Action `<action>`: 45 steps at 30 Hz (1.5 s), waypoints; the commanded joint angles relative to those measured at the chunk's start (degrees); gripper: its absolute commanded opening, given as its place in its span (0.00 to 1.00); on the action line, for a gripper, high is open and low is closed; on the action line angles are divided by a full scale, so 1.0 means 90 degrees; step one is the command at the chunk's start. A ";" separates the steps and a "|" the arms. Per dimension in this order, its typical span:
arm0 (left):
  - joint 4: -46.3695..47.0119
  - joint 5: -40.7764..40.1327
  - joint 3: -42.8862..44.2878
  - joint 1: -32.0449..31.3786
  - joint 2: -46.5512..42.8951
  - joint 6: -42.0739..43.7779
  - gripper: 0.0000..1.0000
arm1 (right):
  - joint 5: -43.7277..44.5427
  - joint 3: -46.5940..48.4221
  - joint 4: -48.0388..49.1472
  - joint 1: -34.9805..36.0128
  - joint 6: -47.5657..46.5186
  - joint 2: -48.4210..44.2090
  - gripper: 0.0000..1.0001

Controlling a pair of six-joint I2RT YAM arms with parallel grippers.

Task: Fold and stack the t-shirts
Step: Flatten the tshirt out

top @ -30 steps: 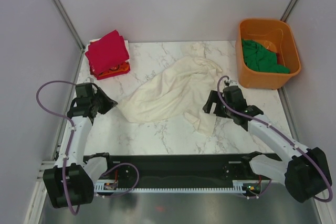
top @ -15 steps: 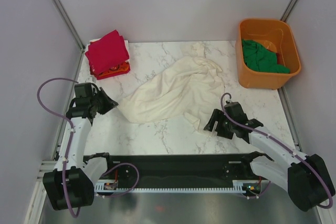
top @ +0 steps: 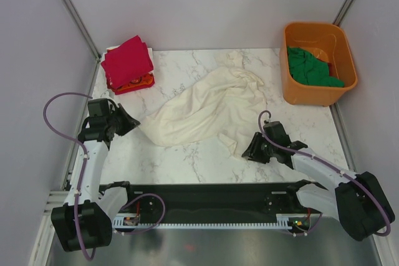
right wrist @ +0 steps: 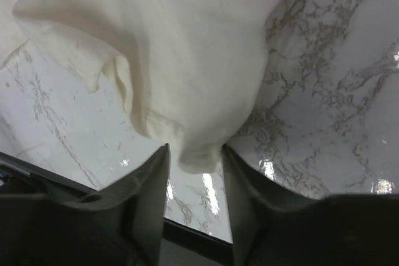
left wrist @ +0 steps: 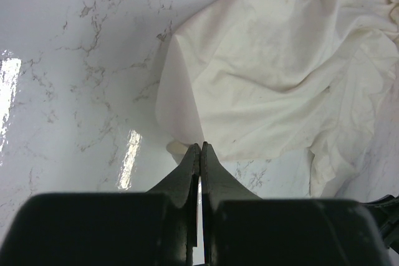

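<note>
**Right pincer [right wrist: 194,151] straddled hem of cream-white t-shirt [top: 206,107]**

From my remote station, the cream-white t-shirt lay unfolded and rumpled across the middle of the marble surface [top: 187,154]. It ran diagonally from its near left corner up toward the far right.

The right pincer sat low at the shirt's near right end. In the wrist view its 2 fingers [right wrist: 146,197] stood apart, 1 on each side of a drooping tip of the hem. The cloth filled most of the gap between them, but they had not closed on it.

The left pincer [top: 129,123] was at the shirt's near left corner, fully clenched, its 2 fingers pressed flat together. Their tips met the edge of the cloth. I could not tell whether any fabric was nipped between them.

At the far left corner of the surface, the crimson t-shirt [top: 128,59] rested folded on top of the orange-red t-shirt [top: 140,82], which showed only along the near edge of the pile.

The dark green t-shirt [top: 308,66] lay bunched inside the orange tub [top: 312,96] at the far right, well apart from both arms.
</note>
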 commanded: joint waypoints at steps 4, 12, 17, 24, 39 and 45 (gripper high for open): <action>-0.0037 0.0065 0.0131 0.0018 -0.0103 0.0246 0.02 | 0.0140 -0.0171 0.0078 0.0035 -0.0015 -0.0016 0.17; -0.0076 0.0026 0.0238 0.0028 -0.0171 0.0304 0.02 | 0.0735 0.0598 -0.0350 0.0045 -0.0405 -0.0464 0.00; -0.0855 -0.0218 0.1086 0.0009 -0.0678 0.0451 0.02 | 0.1797 0.3193 -0.1608 0.0035 -0.1059 -0.0807 0.00; -0.1511 -0.0541 0.2982 0.0008 -0.1459 0.0393 0.02 | 0.2396 0.6779 -0.2753 0.0045 -0.1938 -0.0846 0.00; -0.1863 -0.1564 0.8117 -0.0489 -0.1363 0.1085 0.02 | 0.3636 1.1664 -0.3321 0.0045 -0.3168 -0.1432 0.00; -0.1970 -0.2229 0.8713 -0.0694 -0.1119 0.1408 0.02 | 0.3803 1.2133 -0.3213 0.0162 -0.3257 -0.0819 0.00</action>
